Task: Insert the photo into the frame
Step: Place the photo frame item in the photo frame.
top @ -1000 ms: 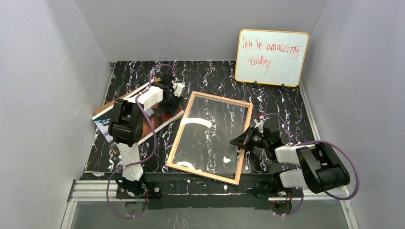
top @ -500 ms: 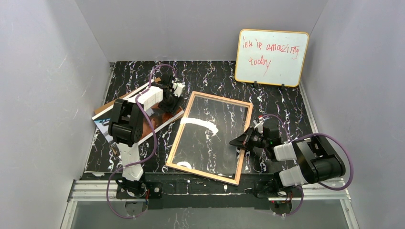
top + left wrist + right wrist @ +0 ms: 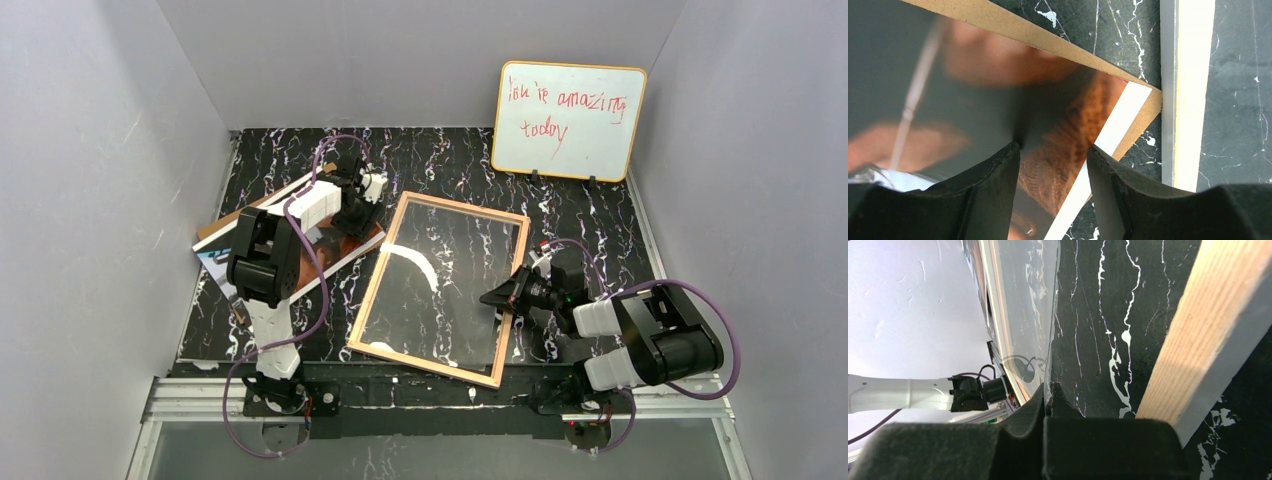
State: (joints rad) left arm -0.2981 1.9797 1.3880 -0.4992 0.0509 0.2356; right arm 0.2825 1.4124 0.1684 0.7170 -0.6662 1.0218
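Note:
The frame point(image 3: 377, 300) lies tan back up in the middle of the table. My right gripper point(image 3: 492, 297) is shut on the right edge of its clear pane point(image 3: 440, 300), which is tilted up off the frame. In the right wrist view the fingertips point(image 3: 1049, 387) pinch the thin pane point(image 3: 1048, 315) beside the wood rail point(image 3: 1208, 325). The photo point(image 3: 352, 246) lies on a brown backing board point(image 3: 215, 232) at the left. My left gripper point(image 3: 352, 222) is open just above the photo's white-bordered corner point(image 3: 1058, 130), both jaws point(image 3: 1054, 147) over the photo.
An orange-rimmed whiteboard point(image 3: 567, 120) with red writing stands at the back right. Grey walls close in the table on three sides. In the left wrist view the frame's white edge point(image 3: 1193, 90) lies just right of the backing board's corner point(image 3: 1148, 107).
The right arm drew in a little but the gripper stayed in place. The white glare on the pane changed shape and now curves further down. The left arm has not moved.

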